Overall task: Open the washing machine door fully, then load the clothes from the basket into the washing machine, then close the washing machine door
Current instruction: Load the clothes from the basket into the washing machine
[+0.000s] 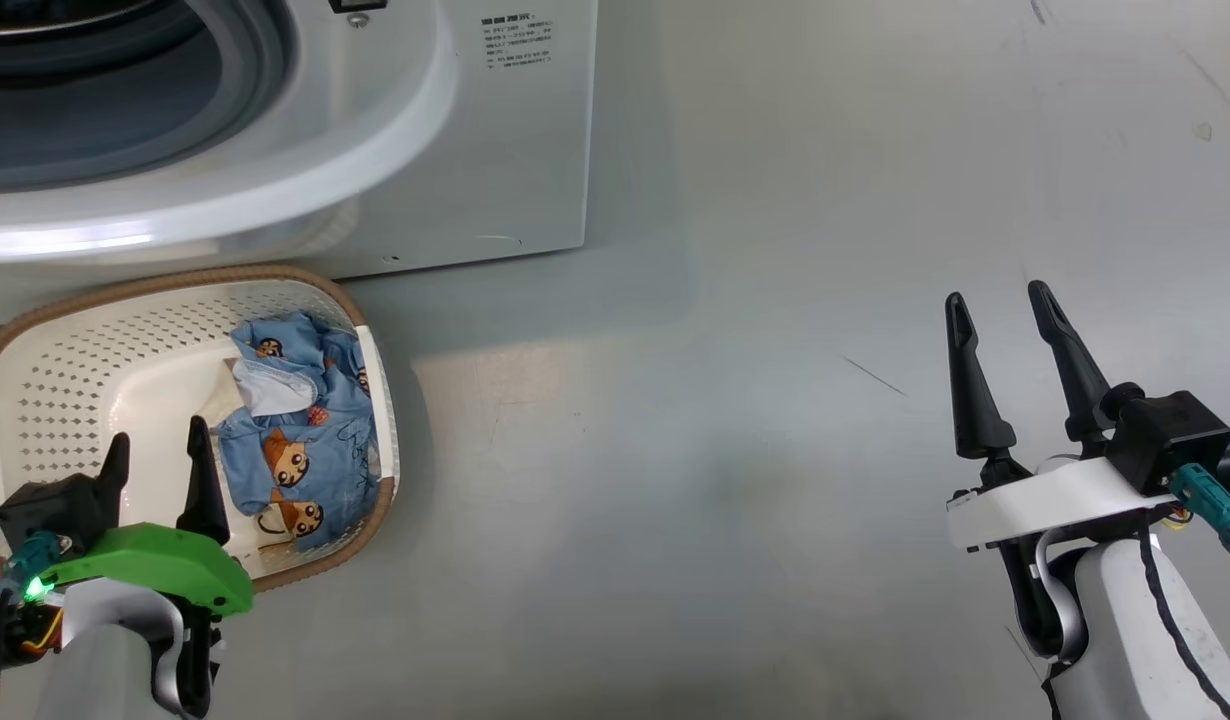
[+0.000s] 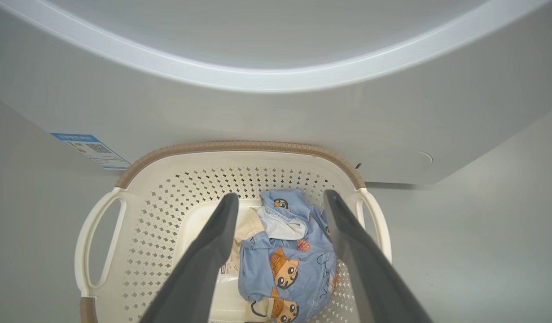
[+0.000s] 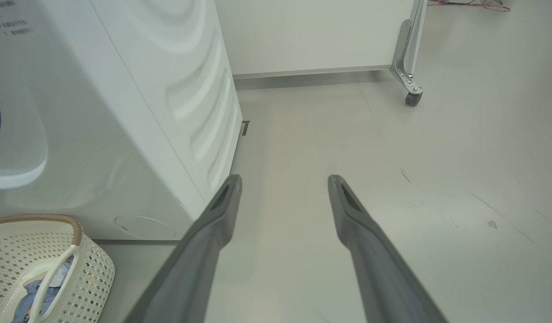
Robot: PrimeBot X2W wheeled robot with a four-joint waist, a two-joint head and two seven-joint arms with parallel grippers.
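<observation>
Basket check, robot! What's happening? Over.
Both open: left gripper above the basket, right gripper over the floor. Clothes lying in basket, untouched. Nothing in the way.

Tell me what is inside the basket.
The basket holds a crumpled heap of light blue clothes with cartoon figures and white lining, lying against its right side. Beside the heap, part of a label shows on the pale floor. Anything under the heap is covered.
</observation>
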